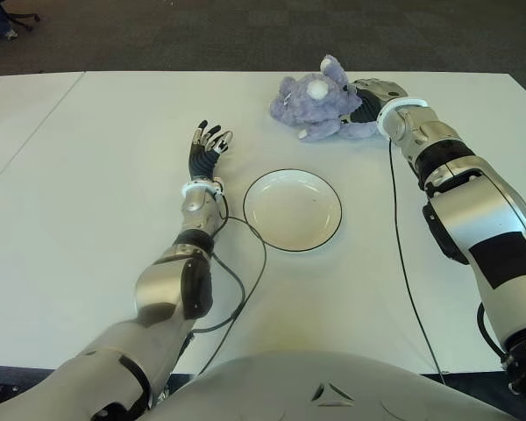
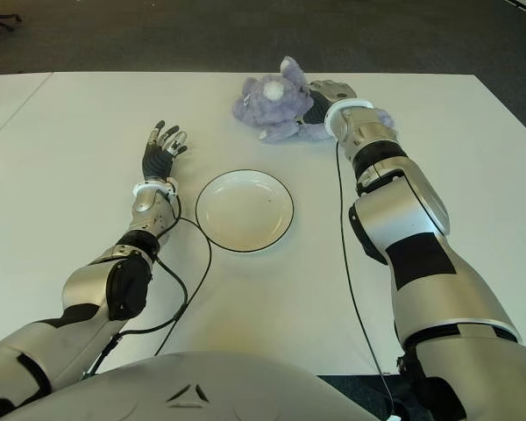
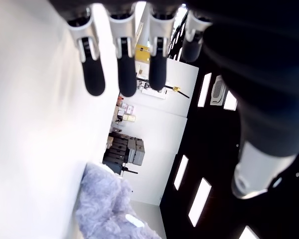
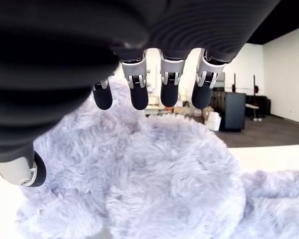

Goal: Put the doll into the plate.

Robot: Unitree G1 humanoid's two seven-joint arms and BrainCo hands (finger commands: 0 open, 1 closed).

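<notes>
A fluffy lilac doll [image 1: 316, 101] lies on the white table, beyond the plate and slightly to its right. My right hand [image 1: 368, 95] sits against the doll's right side; its fingers [image 4: 162, 92] are stretched out over the fur [image 4: 164, 174] and are not closed on it. The white plate [image 1: 292, 210] with a dark rim stands in the middle of the table and holds nothing. Left of the plate, my left hand [image 1: 206, 145] shows with straight fingers [image 3: 124, 64] and holds nothing.
The white table [image 1: 88, 219] spreads wide to the left, with a seam at the far left. A black cable [image 1: 403, 263] runs along my right arm, and another cable [image 1: 245, 281] loops beside my left forearm near the plate. Dark floor lies beyond the far edge.
</notes>
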